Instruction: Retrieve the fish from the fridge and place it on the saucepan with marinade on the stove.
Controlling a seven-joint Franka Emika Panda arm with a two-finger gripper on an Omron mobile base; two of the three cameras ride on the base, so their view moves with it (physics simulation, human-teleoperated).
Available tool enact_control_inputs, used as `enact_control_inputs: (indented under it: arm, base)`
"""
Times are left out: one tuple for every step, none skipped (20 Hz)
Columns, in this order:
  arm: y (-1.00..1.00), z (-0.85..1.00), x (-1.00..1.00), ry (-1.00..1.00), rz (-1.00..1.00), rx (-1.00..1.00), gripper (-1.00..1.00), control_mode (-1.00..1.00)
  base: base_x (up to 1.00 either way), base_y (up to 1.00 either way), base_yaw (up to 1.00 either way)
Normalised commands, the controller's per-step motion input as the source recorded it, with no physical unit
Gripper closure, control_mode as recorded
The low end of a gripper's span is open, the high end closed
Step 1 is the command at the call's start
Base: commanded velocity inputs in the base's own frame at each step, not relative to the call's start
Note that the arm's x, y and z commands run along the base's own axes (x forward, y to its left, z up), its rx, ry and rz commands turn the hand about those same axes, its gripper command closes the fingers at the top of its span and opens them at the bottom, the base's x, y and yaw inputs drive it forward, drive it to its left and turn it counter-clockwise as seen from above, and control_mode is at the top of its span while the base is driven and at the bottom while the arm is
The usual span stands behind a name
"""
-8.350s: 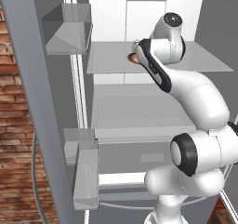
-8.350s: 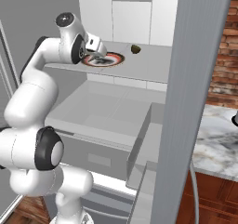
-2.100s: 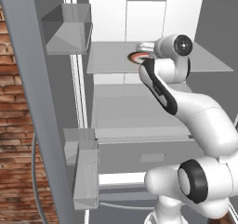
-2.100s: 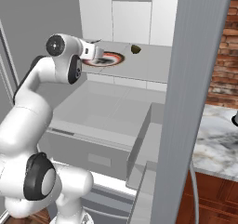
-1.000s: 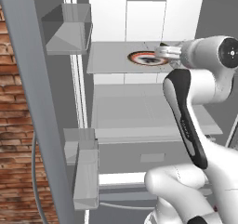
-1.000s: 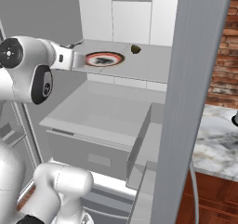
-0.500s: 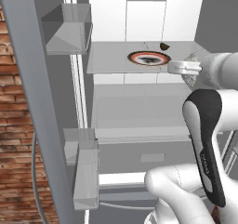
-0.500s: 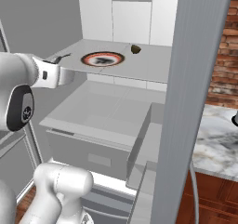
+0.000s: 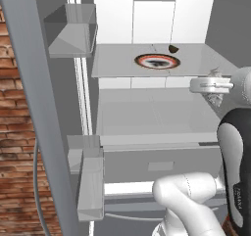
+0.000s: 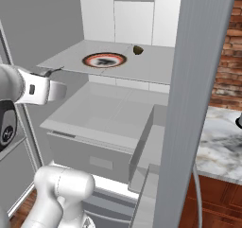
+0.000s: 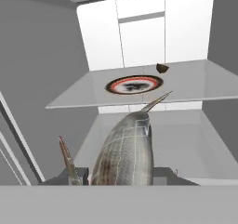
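In the hand view the fish [image 11: 125, 148], slim, silvery-grey and scaled, lies between my fingers and points at the fridge shelf. My gripper [image 11: 123, 174] is shut on it. From the left base view the gripper [image 9: 212, 85] hangs in front of the open fridge [image 9: 147, 19], off the right front corner of the glass shelf [image 9: 117, 63]. In the right base view the gripper [image 10: 49, 90] is at the left, with the fish's thin tail [image 10: 53, 71] sticking up from it. The saucepan, the marinade and the stove are out of view.
A reddish-brown round dish [image 9: 157, 61] and a small dark lump [image 9: 173, 48] sit on the glass shelf. Below is a closed drawer [image 10: 104, 127]. The fridge doors [image 9: 34, 98] [image 10: 189, 104] stand open on both sides. A marble counter [image 10: 222, 149] lies to the right.
My hand has drawn back from the dish on the shelf and out to the fridge's front, carrying the fish. The dish and dark lump stay put.
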Motion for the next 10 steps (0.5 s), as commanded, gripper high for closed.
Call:
enact_control_inputs:
  arm:
    - [-0.01,0.0,-0.57,0.13,0.03,0.0,1.0,-1.0]
    - [-0.02,0.0,-0.56,0.13,0.03,0.0,1.0,-1.0]
    - [-0.03,0.0,-0.51,0.12,0.03,0.0,1.0,-1.0]
    - [-0.05,0.0,-0.44,0.12,0.02,0.0,1.0,-1.0]
    - [-0.06,0.0,-0.36,0.11,0.01,0.0,1.0,-1.0]
    - [-0.01,0.0,-0.31,0.05,0.02,0.0,1.0,-1.0]
    - [0.0,0.0,-0.19,0.0,0.01,0.0,1.0,-1.0]
    - [0.0,0.0,-0.09,0.0,0.01,0.0,1.0,-1.0]
    - [0.0,0.0,0.0,0.0,0.01,0.0,1.0,-1.0]
    - [0.0,0.0,0.0,0.0,0.01,0.0,1.0,-1.0]
  base:
    - [0.0,0.0,0.0]
    - [0.0,0.0,0.0]
    - [0.0,0.0,0.0]
    - [0.0,0.0,0.0]
    - [0.0,0.0,0.0]
    - [0.0,0.0,0.0]
    - [0.0,0.0,0.0]
    - [0.0,0.0,0.0]
    - [0.0,0.0,0.0]
    - [0.0,0.0,0.0]
